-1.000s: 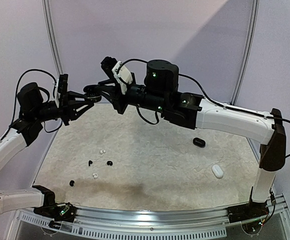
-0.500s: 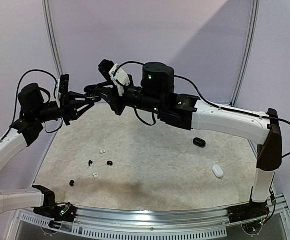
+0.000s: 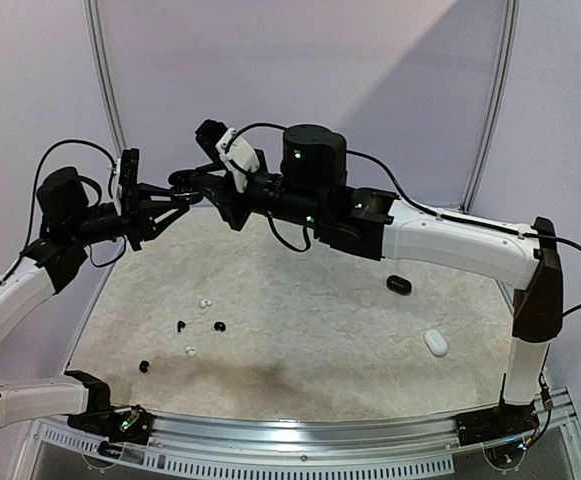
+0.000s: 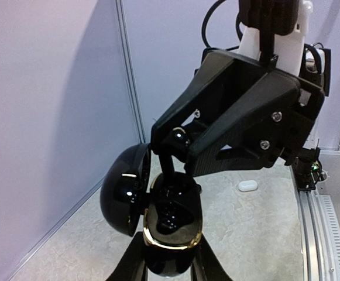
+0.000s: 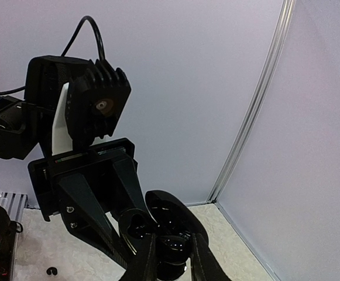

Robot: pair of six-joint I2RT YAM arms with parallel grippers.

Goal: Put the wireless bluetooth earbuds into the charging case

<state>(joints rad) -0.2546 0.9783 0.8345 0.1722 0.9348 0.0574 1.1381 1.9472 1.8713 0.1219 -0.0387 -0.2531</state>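
While left gripper [image 4: 170, 266] clamps open glossy black gold-rimmed charging case [image 4: 172, 225], right gripper [image 5: 171, 263] pinches tiny black earbud [image 5: 172, 249] — approx. at its mouth.

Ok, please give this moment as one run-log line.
left gripper: shut on open black case, raised | right gripper: shut on black earbud at case opening
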